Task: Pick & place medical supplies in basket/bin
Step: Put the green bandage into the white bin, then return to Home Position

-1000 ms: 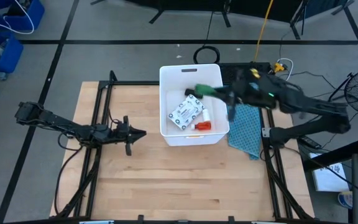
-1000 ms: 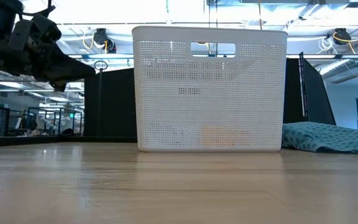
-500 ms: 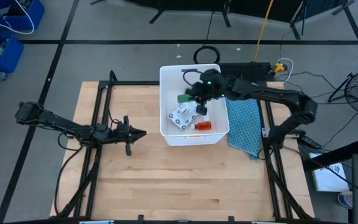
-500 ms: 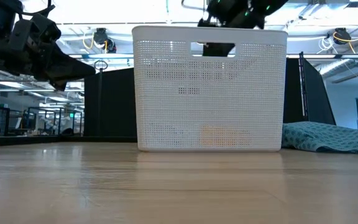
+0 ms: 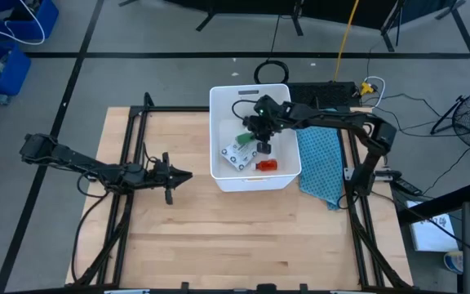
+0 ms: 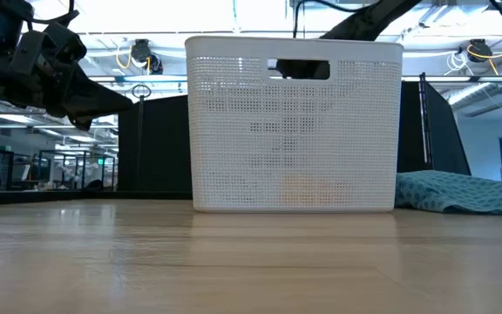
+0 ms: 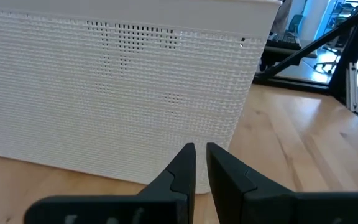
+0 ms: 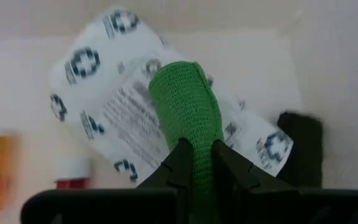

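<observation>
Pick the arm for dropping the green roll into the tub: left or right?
Right. Its pincer is shut on the green roll inside the white tub, directly over the white packet; it likely just needs to open. The left pincer sits shut and empty outside the tub wall.

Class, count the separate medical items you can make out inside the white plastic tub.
5: a green mesh roll held in the right tool, the white printed packet beneath it, a red white-capped bottle, an orange item and a black piece beside. Others may be hidden.
</observation>
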`<action>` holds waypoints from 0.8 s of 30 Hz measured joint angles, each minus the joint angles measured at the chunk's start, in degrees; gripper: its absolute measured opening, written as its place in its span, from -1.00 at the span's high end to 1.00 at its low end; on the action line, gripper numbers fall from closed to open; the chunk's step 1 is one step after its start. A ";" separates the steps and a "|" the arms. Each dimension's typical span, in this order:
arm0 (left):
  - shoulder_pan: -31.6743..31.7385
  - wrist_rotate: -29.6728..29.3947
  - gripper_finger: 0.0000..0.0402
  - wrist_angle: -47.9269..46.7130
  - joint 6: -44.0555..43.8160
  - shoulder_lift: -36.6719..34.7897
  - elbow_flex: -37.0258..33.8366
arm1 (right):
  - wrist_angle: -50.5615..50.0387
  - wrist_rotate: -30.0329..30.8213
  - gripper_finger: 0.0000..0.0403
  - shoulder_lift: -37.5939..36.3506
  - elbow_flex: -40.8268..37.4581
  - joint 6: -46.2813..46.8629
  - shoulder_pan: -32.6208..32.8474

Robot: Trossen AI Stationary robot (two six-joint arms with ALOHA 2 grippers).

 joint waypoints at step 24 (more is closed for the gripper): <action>0.00 -0.02 0.79 -0.40 1.18 0.01 0.00 | -0.34 5.44 -0.16 -3.61 -0.02 4.95 -2.06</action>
